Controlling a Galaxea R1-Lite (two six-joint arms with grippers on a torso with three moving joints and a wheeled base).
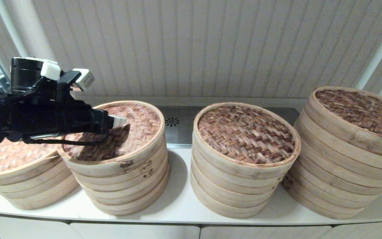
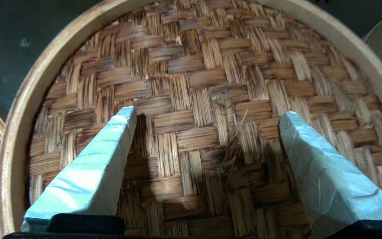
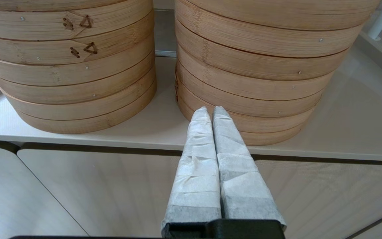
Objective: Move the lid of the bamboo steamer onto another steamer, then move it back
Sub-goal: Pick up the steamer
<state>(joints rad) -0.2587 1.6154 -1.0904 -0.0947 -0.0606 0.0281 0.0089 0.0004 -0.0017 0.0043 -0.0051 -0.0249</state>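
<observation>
Four stacks of bamboo steamers stand in a row on the white counter (image 1: 181, 199). The second stack from the left (image 1: 124, 186) carries a woven lid (image 1: 141, 124) with a pale rim. My left gripper (image 1: 119, 121) hovers just above that lid, open, with nothing between its fingers. In the left wrist view the taped fingers (image 2: 104, 152) straddle the lid's small twine loop (image 2: 231, 132) near the weave's middle, without touching it. My right gripper (image 3: 211, 111) is shut and empty, low in front of the counter edge, outside the head view.
The far-left stack (image 1: 15, 179) sits partly under my left arm. A third stack (image 1: 244, 139) and a taller fourth stack (image 1: 353, 132) stand to the right, each with a woven top. A metal strip with a drain (image 1: 172, 121) runs behind them. A panelled wall closes the back.
</observation>
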